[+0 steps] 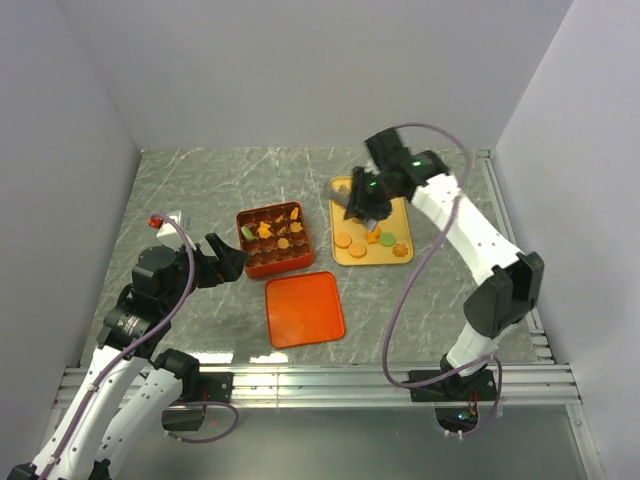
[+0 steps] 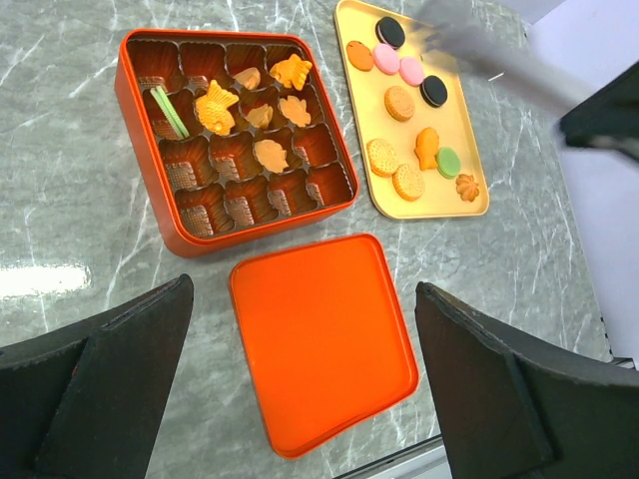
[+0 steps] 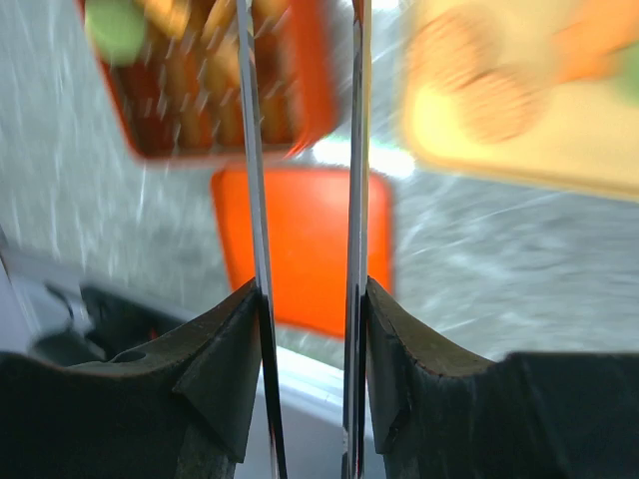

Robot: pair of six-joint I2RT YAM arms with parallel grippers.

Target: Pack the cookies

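Jaws on the right arm (image 1: 470,235) stand slightly apart, tips hidden, grip uncertain; loose cookies (image 2: 399,102) lie on the tray (image 2: 359,105) directly below them. Left arm (image 1: 150,285) jaws, wide apart, are farther.

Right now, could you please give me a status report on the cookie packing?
Left claw open beside box. Right claw over tray, grip unclear. Cookies: some in box, rest on tray. Lid off, nothing blocking.

Left arm folded low at the near left, left gripper (image 1: 230,258) spread fully wide, pointing rightward; right arm stretched forward and bent over, right gripper (image 1: 358,212) aimed downward, thin blades narrowly parted.
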